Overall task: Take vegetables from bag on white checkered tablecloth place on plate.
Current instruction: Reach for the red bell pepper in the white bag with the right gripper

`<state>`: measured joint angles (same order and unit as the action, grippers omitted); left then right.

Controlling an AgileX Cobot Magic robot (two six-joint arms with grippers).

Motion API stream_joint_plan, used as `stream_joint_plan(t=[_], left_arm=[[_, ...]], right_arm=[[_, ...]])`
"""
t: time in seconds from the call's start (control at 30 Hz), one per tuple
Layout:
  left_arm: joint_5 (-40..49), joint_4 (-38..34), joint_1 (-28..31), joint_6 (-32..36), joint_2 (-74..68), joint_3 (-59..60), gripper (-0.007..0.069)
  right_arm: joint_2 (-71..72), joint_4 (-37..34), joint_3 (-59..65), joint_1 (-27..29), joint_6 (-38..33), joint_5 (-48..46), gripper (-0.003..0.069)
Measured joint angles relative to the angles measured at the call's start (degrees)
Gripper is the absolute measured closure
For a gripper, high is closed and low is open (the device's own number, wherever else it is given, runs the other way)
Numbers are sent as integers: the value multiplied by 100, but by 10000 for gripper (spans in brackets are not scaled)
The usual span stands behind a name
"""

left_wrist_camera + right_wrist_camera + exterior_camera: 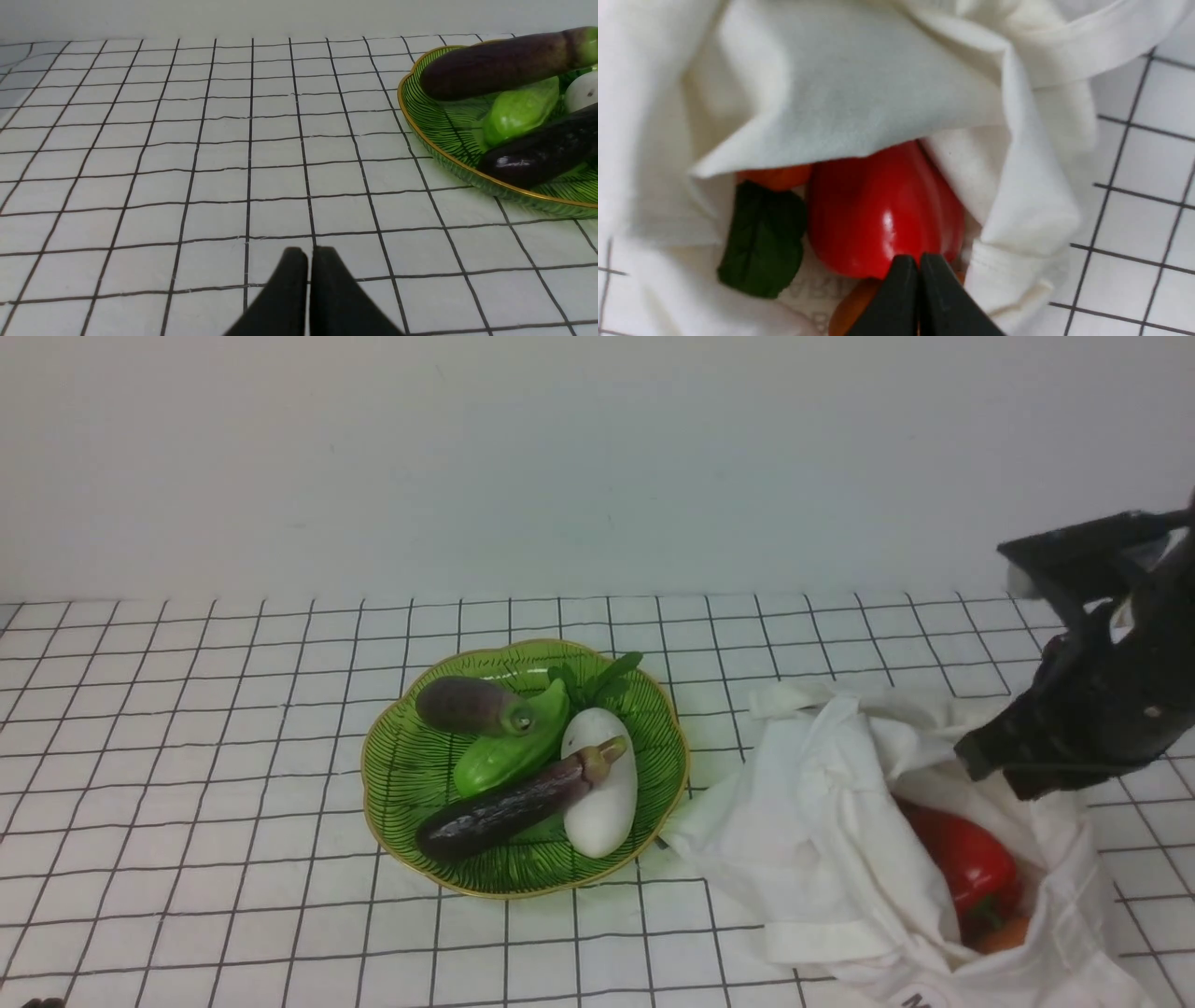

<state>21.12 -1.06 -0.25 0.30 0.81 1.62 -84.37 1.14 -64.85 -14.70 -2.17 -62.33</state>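
A glossy red bell pepper (971, 863) lies inside the open white cloth bag (840, 831) on the white checkered tablecloth (187, 709). In the right wrist view the red pepper (882, 210) shows under a fold of the bag (831, 93). My right gripper (919, 259) is shut just above the pepper's near end, with nothing between its fingers. From the front, my right gripper (976, 756) hangs over the bag's mouth. The green plate (411, 775) stands left of the bag. My left gripper (308, 252) is shut and empty over bare cloth, left of the plate (439, 126).
The plate carries two purple eggplants (504, 807), a green vegetable (513, 751), a white oblong vegetable (607, 803) and green leaves (602, 677). Inside the bag, an orange piece (775, 176) and a dark green leaf (761, 242) lie beside the pepper. A white wall (560, 457) stands behind.
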Motion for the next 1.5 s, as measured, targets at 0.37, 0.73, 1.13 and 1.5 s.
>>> stream_joint_plan(t=[0.37,0.73,1.13,1.5], left_arm=[[0,0,0,0,0,0,632],[0,0,0,0,0,0,632],[0,0,0,0,0,0,632],[0,0,0,0,0,0,632]], right_arm=[[-441,-624,17,0,-461,-34,559],[-1184,-329,17,0,-452,-34,99],[-1365,511,17,-776,-49,20,1],[-1921,1036,-16,-873,379,51,-2]])
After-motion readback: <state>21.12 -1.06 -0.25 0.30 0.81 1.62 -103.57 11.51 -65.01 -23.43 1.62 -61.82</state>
